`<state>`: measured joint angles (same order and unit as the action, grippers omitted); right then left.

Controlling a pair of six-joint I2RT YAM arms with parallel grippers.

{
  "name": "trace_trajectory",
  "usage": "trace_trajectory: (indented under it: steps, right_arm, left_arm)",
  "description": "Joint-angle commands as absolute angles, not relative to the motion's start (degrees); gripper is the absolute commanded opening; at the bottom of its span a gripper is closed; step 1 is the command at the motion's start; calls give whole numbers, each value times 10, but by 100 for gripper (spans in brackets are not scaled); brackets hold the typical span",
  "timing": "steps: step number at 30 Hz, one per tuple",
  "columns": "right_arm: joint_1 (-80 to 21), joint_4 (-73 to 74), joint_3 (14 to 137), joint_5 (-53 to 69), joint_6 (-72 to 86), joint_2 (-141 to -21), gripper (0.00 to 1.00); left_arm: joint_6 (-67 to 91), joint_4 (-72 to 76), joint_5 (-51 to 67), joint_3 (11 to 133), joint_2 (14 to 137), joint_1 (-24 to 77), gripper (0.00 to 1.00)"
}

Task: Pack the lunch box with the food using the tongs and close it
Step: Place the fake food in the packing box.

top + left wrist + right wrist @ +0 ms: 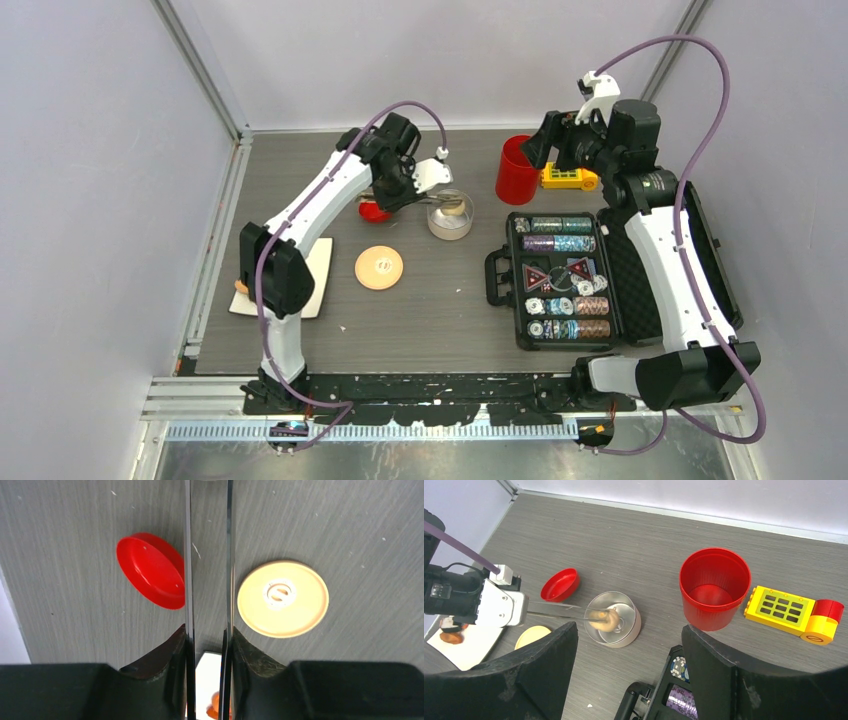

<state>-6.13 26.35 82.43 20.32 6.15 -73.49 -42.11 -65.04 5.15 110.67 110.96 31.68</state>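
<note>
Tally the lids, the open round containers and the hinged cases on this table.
Lids: 2 (red lid, tan lid)
Round containers: 2 (red cup, steel tin)
Hinged cases: 1 (black chip case)
Total: 5

Shiny lunch box (628, 631), mirror-bright tongs (229, 555)

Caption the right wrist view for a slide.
Left gripper holds tongs carrying a tan food piece over the open lunch box.

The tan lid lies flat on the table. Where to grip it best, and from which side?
The lid is a thin disc lying flat, so no side offers a face: probably come from straight above and pinch opposite points of its rim. Whether its centre piece is raised, I cannot tell.
</note>
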Motion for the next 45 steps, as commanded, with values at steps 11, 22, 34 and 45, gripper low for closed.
trace_trajectory:
  steps: [11,22,34,45]
  right_arm:
    - [-55,249,825,226,53,-735,80]
    - [-55,254,819,230,49,-734,80]
    - [-55,255,821,230,43,-741,80]
    - [-55,258,828,232,42,-746,80]
  left_arm:
    - [-444,-819,37,1259,1181,317,32]
    - [-437,-803,15,1268,1211,321,35]
    - [-446,-797,11,1267,1226,323,42]
    - [-439,-799,17,1264,1207,322,49]
